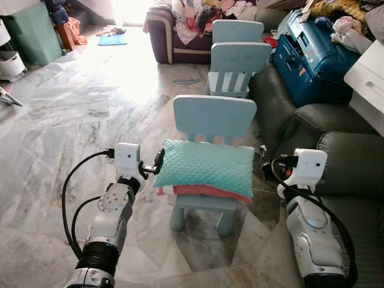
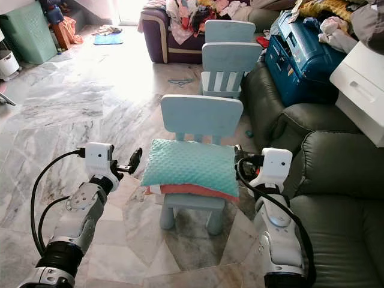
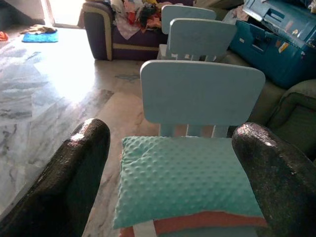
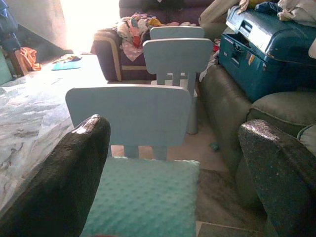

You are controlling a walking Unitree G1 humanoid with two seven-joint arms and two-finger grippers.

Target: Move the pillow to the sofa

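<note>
The teal dimpled pillow (image 1: pixel 205 167) lies on the seat of a small light-blue chair (image 1: pixel 213 116), over an orange cushion (image 1: pixel 207 192). The left claw (image 1: pixel 158 162) at its left end and the right claw (image 2: pixel 238 157) at its right end both stand wide open, holding nothing. The dark green sofa (image 1: pixel 336 162) sits right. Beyond, the wrist views show an open blue suitcase (image 4: pixel 261 47); its contents cannot be made out.

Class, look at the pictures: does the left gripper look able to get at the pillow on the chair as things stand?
Probably yes. The left gripper is open at the pillow's near edge on the chair, with nothing between them.
</note>
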